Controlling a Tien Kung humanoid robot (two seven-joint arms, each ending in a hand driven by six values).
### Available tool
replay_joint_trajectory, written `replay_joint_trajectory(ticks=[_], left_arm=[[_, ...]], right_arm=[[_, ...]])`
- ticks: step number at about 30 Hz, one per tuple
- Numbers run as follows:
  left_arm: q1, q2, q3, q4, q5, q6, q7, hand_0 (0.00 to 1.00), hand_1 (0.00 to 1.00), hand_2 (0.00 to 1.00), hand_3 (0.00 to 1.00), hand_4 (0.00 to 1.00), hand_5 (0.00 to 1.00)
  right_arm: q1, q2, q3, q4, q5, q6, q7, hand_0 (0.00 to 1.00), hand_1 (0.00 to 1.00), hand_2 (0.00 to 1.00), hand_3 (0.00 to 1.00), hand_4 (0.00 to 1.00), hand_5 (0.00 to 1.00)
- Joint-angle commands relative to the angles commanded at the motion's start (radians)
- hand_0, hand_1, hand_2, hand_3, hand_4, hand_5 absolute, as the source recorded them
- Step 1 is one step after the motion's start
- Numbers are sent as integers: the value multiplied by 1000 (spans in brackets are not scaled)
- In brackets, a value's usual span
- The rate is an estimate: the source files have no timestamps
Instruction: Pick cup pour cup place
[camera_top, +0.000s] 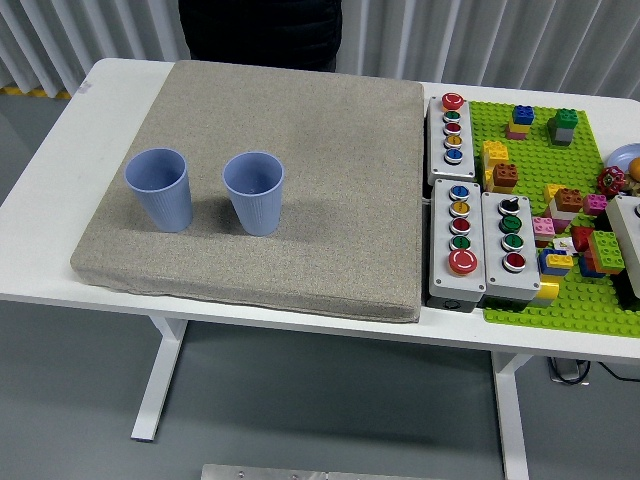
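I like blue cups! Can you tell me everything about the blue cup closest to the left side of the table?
The left blue cup is a plain pale blue tumbler that looks like plastic, with faint ribs down its side and a wide open rim, narrower at the base. It stands upright on the grey fabric mat, near the mat's left edge. A matching cup stands beside it to the right without touching. Nothing holds it.
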Motion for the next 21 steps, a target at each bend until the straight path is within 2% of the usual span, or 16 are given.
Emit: replay_joint_trajectory(ticks=[21], left_arm=[[-15,-17,-9,1,34,12,-1,804,791,885,885,837,998]], right_arm=[[11,4,7,0,20,-4,5,721,687,732,698,317,289]])
